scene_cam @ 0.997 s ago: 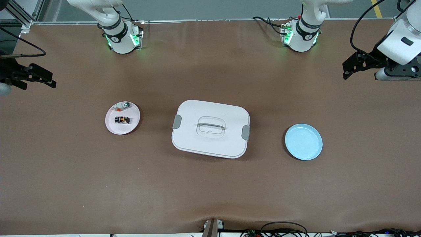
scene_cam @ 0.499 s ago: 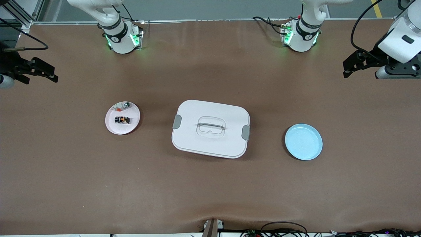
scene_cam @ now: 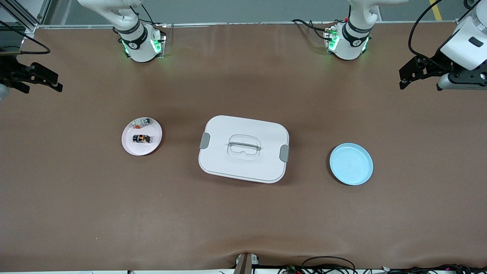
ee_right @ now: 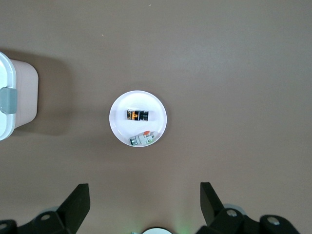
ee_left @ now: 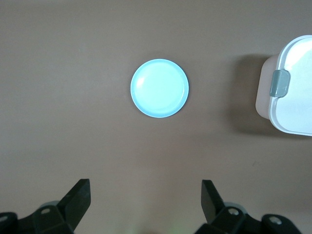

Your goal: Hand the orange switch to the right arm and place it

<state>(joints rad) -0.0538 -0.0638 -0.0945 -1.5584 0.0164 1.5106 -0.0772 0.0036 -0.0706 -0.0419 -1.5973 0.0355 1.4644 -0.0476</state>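
Note:
The orange switch [scene_cam: 140, 138], a tiny black box with an orange face, lies on a small pinkish-white plate [scene_cam: 131, 148] toward the right arm's end of the table. In the right wrist view the switch [ee_right: 137, 115] lies on the same plate [ee_right: 157, 113]. My right gripper [scene_cam: 57, 84] is open and empty, up over the table's end, well off from the plate; the right wrist view shows it [ee_right: 145, 195] wide open. My left gripper [scene_cam: 402, 78] is open and empty over the table's other end, and shows wide open in the left wrist view [ee_left: 145, 195].
A pale silvery part with a red spot [scene_cam: 141, 122] shares the plate, also in the right wrist view [ee_right: 145, 139]. A white lidded box [scene_cam: 243, 148] stands mid-table. An empty light-blue plate [scene_cam: 351, 164] lies toward the left arm's end, also in the left wrist view [ee_left: 159, 88].
The right gripper has shifted slightly over the table's end, drifting a little toward the base side. The switch, the plates and the box have not moved.

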